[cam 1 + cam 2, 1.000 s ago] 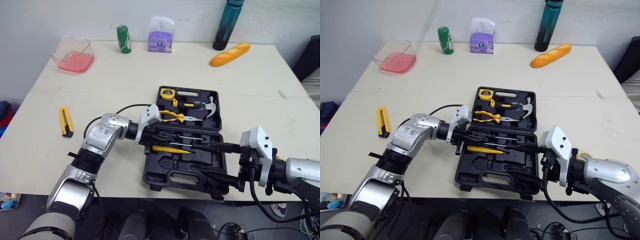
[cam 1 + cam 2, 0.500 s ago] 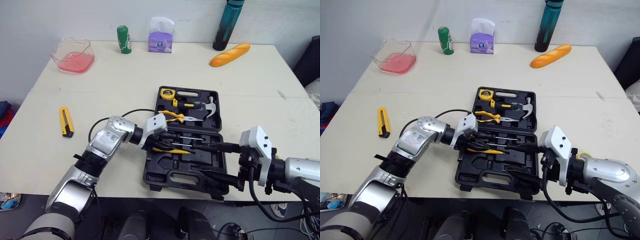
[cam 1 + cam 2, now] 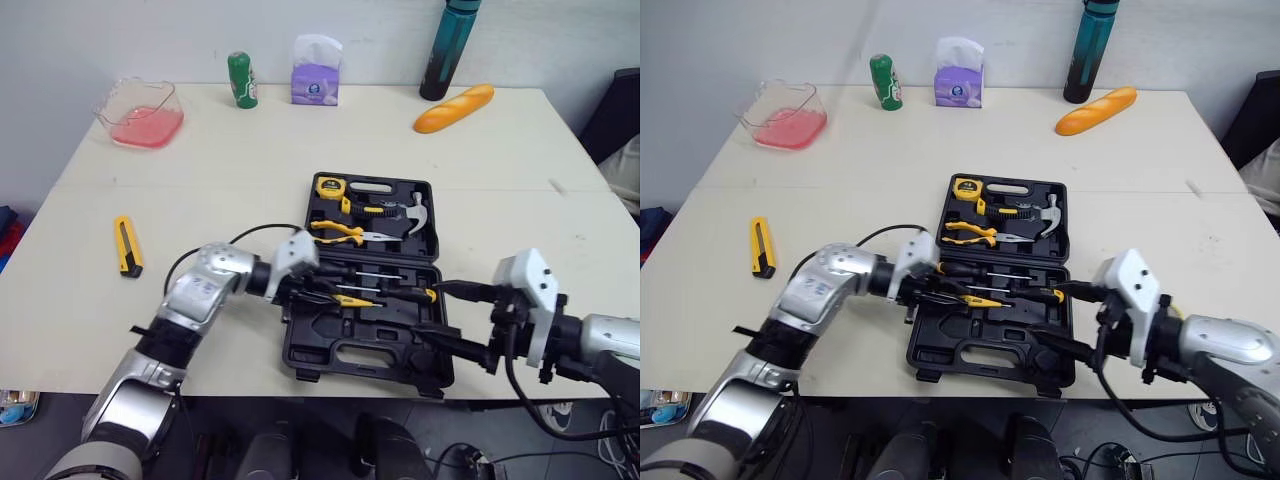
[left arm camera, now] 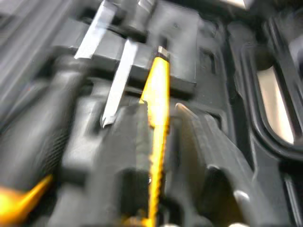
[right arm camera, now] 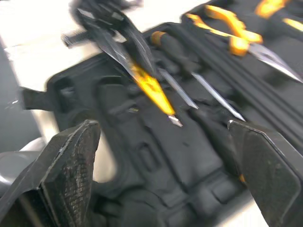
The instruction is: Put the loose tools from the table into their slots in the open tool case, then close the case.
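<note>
1. Yellow utility knife (image 3: pixel 127 245) lies loose on the left side of the cream counter (image 3: pixel 200 170), well apart from the case. A clear tray with pink contents (image 3: pixel 140 110) sits at the far left corner behind it.
2. The left tool (image 3: pixel 305 288) reaches into the near half of the open black plastic tool case (image 3: pixel 310 345). Its fingers are slightly open over a yellow-handled screwdriver (image 4: pixel 160 94). The screwdriver lies low across the moulded slots with its metal tip pointing to the robot's right, just beside a black-handled screwdriver (image 5: pixel 177 49).
3. The case lies flat and open in the middle of the counter. Its far half holds a yellow tape measure (image 3: pixel 331 186), yellow-handled pliers (image 3: pixel 340 232) and a hammer (image 3: pixel 420 212). A green can (image 3: pixel 239 78) and a purple tissue pack (image 3: pixel 314 75) stand at the back edge.
4. The right tool (image 3: pixel 430 310) hovers at the case's near right corner, its fingers spread wide and gripping nothing.
5. A dark teal bottle (image 3: pixel 443 45) and a bread loaf (image 3: pixel 455 108) sit at the far right of the back edge.
</note>
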Tool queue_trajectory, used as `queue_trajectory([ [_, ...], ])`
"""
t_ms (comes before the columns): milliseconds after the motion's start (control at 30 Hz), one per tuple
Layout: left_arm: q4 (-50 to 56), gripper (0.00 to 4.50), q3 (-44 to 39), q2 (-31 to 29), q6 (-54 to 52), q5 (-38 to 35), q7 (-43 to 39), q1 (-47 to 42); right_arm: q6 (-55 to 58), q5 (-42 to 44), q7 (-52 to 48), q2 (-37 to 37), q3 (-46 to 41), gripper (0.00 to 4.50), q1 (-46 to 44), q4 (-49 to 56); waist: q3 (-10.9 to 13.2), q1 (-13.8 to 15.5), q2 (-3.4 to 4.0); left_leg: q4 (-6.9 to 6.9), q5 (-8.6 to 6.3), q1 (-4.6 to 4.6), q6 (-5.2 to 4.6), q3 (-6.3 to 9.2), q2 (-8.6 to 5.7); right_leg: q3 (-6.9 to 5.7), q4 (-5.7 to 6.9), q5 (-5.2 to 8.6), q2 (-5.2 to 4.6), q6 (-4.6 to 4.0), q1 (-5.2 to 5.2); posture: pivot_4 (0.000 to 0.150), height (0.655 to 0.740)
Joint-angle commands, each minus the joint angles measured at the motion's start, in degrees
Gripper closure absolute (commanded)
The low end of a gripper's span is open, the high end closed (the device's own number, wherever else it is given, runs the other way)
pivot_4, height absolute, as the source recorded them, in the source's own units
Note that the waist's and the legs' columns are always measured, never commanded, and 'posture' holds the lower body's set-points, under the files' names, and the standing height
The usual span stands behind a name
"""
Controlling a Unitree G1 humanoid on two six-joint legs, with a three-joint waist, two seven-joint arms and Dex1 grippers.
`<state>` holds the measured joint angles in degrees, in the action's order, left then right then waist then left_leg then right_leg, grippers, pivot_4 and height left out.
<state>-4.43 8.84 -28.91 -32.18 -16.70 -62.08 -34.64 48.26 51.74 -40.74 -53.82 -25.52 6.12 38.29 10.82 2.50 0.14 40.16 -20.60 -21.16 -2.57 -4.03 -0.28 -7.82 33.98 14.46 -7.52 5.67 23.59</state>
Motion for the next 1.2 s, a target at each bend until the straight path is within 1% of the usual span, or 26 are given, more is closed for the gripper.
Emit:
queue_trajectory([
  [33,9.47,1.35,-17.32,-3.4,-6.6,-10.38,4.92,5.98,-2.62,-3.76,-5.24,-1.18,-11.26,0.0,6.32,-4.79,0.0,-0.03,0.0,-0.01,0.0,-0.03,0.0,0.0,0.0,-0.01,-0.03,0.0,0.0,0.0,0.01,0.15,0.7348],
  [67,11.73,0.85,-24.35,-4.54,-9.78,-14.49,6.18,9.82,-3.36,-5.36,-7.12,-1.19,-14.88,0.0,9.08,-7.43,0.0,-0.1,0.0,-0.06,-0.01,0.01,-0.01,-0.01,-0.01,0.01,-0.05,0.0,-0.02,0.0,-0.01,0.15,0.7348],
  [100,12.83,0.45,-30.98,-6.29,-12.83,-17.25,7.29,14.02,-4.28,-7.1,-9.07,-1.24,-18.5,0.0,11.73,-10.47,0.0,-0.18,0.01,-0.07,-0.02,0.02,-0.01,0.0,-0.01,0.01,-0.1,0.0,-0.02,0.0,-0.05,0.15,0.7348],
  [133,12.95,0.03,-35.91,-8.05,-14.68,-18.14,8.2,17.85,-5.29,-8.7,-10.68,-1.36,-21.27,0.0,13.78,-13.3,0.0,-0.36,0.01,-0.07,-0.02,0.05,-0.02,-0.01,-0.02,0.02,-0.1,0.0,-0.04,0.01,-0.07,0.15,0.7348],
  [233,13.7,0.03,-46.76,-11.88,-16.05,-17.48,11.58,28.82,-9.66,-14.23,-14.53,-2.85,-26.53,0.0,17.59,-22.7,0.01,-0.96,0.01,-0.13,-0.06,0.16,0.0,-0.01,-0.01,0.02,-0.14,0.0,-0.02,0.01,-0.14,0.15,0.7348],
  [333,9.56,0.03,-56.43,-14.3,-13.55,-15.73,12.9,38.53,-11.07,-17.32,-14.64,-4.47,-30.42,0.0,17.59,-30.94,0.01,-1.13,0.01,-0.11,-0.14,0.25,-0.06,-0.09,-0.02,0.15,-0.21,0.01,-0.08,0.0,-0.15,0.15,0.7348],
  [400,6.13,0.03,-59.89,-15.48,-10.96,-14.4,13.88,42.31,-11.15,-17.43,-15.45,-4.46,-31.59,0.0,16.99,-33.05,0.01,-1.01,0.01,-0.12,-0.34,0.4,0.03,-0.11,0.05,0.24,-0.24,0.07,-0.31,-0.11,-0.14,0.15,0.7348],
  [500,1.59,0.03,-66.6,-16.3,-11.6,-15.5,16.51,45.48,-16.16,-21.68,-17.3,-4.94,-29.69,0.0,17.53,-37.72,0.0,-0.88,0.02,-0.2,-0.55,0.52,0.36,-0.07,0.17,0.21,-0.17,0.19,-0.37,-0.31,-0.12,0.15,0.7348],
  [533,1.12,0.03,-67.35,-16.36,-11.64,-15.71,17.0,45.96,-17.13,-22.43,-17.62,-5.07,-29.22,0.0,17.28,-38.82,0.0,-0.86,0.03,-0.23,-0.6,0.52,0.46,-0.08,0.18,0.21,-0.15,0.21,-0.37,-0.34,-0.1,0.15,0.7348],
  [633,2.2,0.03,-65.63,-15.8,-11.1,-13.88,20.44,46.37,-18.47,-23.05,-16.91,-5.58,-26.9,0.0,13.2,-42.52,0.01,-0.99,0.05,-0.27,-0.62,0.55,0.49,-0.12,0.17,0.2,-0.11,0.23,-0.46,-0.37,-0.07,0.15,0.7348],
  [733,5.22,0.03,-63.35,-13.32,-7.96,-11.5,27.4,43.94,-18.42,-22.73,-16.47,-5.44,-24.75,0.0,9.35,-42.08,-0.03,-1.17,0.17,-0.27,-0.63,0.66,0.52,-0.27,0.16,0.23,-0.04,0.21,-0.59,-0.35,-0.09,0.15,0.7348],
  [800,8.67,0.03,-62.96,-11.23,-10.34,-13.32,31.58,41.3,-16.28,-21.06,-16.05,-4.47,-23.85,0.0,7.79,-38.6,-0.04,-1.09,0.26,-0.35,-0.64,0.72,0.53,-0.32,0.16,0.26,-0.04,0.21,-0.6,-0.35,-0.1,0.15,0.7348],
  [867,14.11,0.03,-60.83,-8.3,-14.07,-14.81,36.78,38.17,-11.33,-15.13,-14.3,-2.09,-21.86,0.0,4.84,-30.33,-0.04,-1.09,0.25,-0.43,-0.62,0.72,0.57,-0.34,0.17,0.27,-0.01,0.22,-0.59,-0.35,-0.05,0.15,0.7348],
  [967,18.13,0.03,-57.1,-4.73,-18.56,-12.81,46.39,33.12,-5.28,-6.95,-9.7,0.38,-17.94,0.0,-0.8,-19.0,-0.04,-1.07,0.25,-0.46,-0.59,0.74,0.62,-0.34,0.17,0.27,0.03,0.22,-0.56,-0.35,-0.07,0.15,0.7348],
  [1033,19.18,0.03,-55.47,-1.93,-22.46,-11.15,54.38,27.95,-2.38,-2.34,-6.83,0.29,-13.12,0.0,-5.64,-11.84,-0.04,-1.13,0.25,-0.46,-0.56,0.77,0.63,-0.39,0.15,0.3,0.09,0.21,-0.54,-0.34,-0.07,0.15,0.7348],
  [1133,20.64,0.03,-55.15,1.24,-27.09,-9.96,62.61,21.93,0.7,3.23,-4.37,-0.08,-7.35,0.0,-12.14,-6.47,-0.04,-1.02,0.1,-0.47,-0.53,0.8,0.64,-0.43,0.18,0.32,0.3,0.21,-0.37,-0.34,-0.07,0.15,0.7348],
  [1200,20.45,0.03,-52.9,0.86,-29.83,-8.35,65.13,19.78,1.9,6.82,-2.63,1.08,-2.55,0.0,-17.45,-4.62,-0.05,-1.04,-0.09,-0.47,-0.42,0.75,0.43,-0.43,0.22,0.33,0.22,0.21,-0.23,-0.34,-0.06,0.15,0.7348],
])
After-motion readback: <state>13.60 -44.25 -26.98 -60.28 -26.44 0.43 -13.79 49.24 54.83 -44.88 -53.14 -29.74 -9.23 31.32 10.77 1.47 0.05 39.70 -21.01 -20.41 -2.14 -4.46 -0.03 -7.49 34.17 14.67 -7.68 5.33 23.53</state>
